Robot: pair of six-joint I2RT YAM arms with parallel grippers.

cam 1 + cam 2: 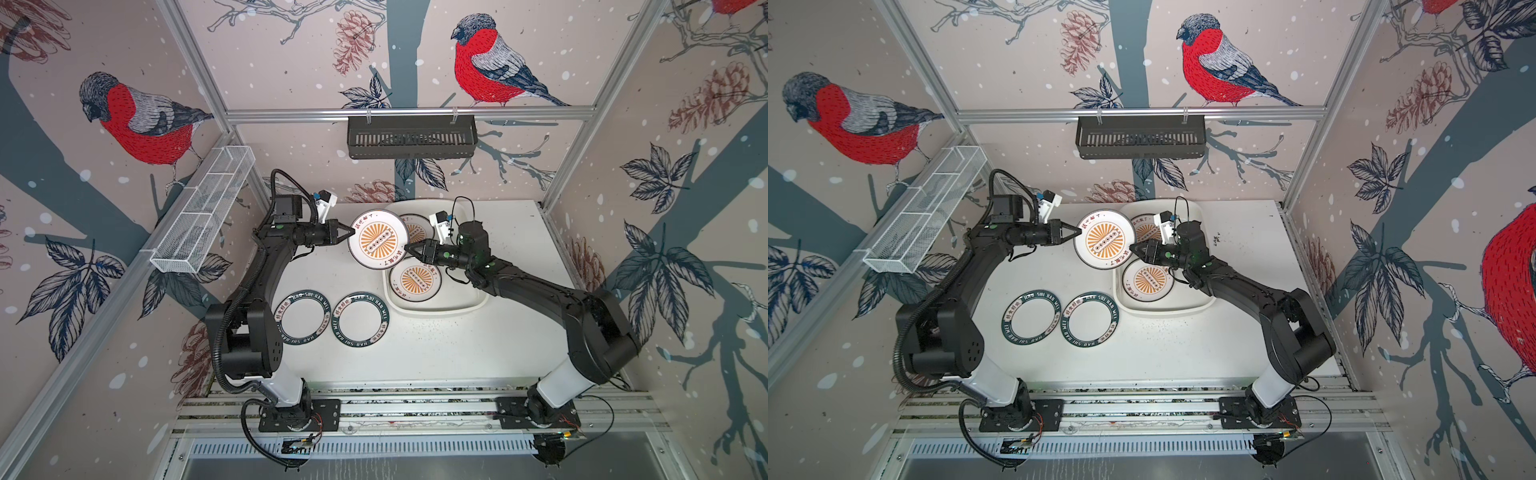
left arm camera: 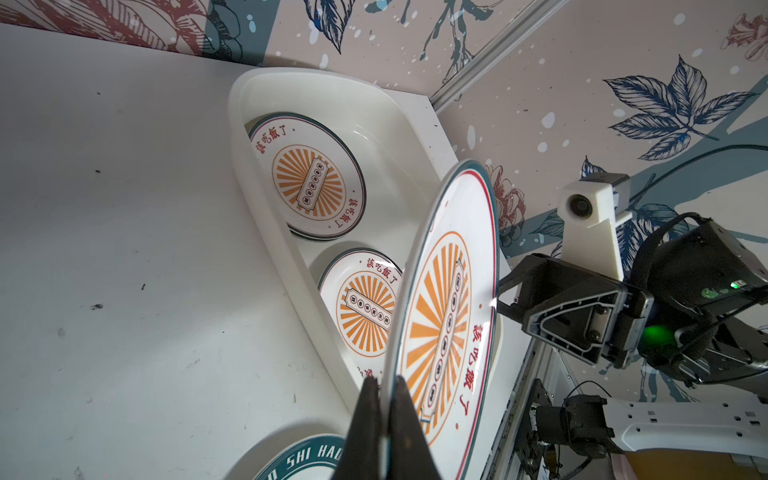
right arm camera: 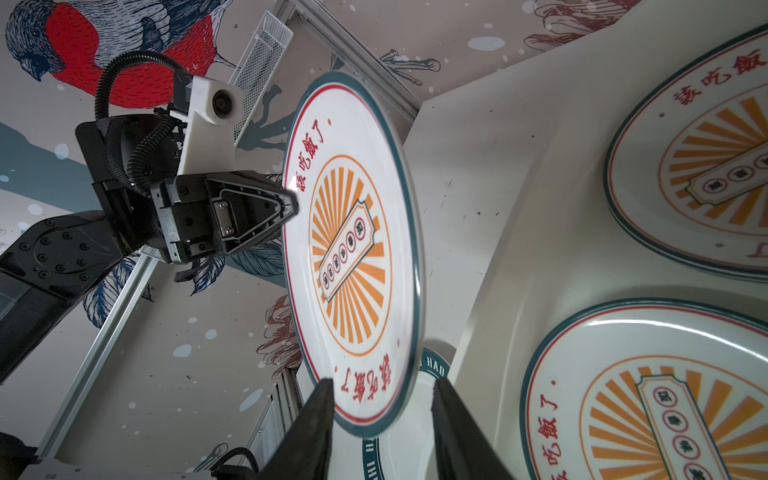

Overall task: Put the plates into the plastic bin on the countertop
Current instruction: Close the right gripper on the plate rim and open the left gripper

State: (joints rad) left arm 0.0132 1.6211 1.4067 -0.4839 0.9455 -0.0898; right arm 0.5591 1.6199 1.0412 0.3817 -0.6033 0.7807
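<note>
A white plate with an orange sunburst centre [image 1: 378, 239] [image 1: 1104, 241] hangs tilted in the air at the left edge of the plastic bin [image 1: 436, 309]. My left gripper [image 1: 348, 233] [image 2: 386, 390] is shut on its left rim. My right gripper [image 1: 409, 248] [image 3: 382, 384] is open, and its fingers straddle the opposite rim with a gap on one side. Two more sunburst plates [image 1: 415, 279] [image 1: 415, 226] lie in the bin. Two plates with dark green lettered rims [image 1: 302, 316] [image 1: 360, 319] lie flat on the countertop [image 1: 457, 353], in front of the left arm.
A black slotted basket [image 1: 411, 137] hangs on the back rail. A white wire-mesh basket [image 1: 203, 208] hangs on the left frame. Aluminium rails [image 1: 415, 403] carrying both arm bases edge the front. The bin stands at the back, right of centre.
</note>
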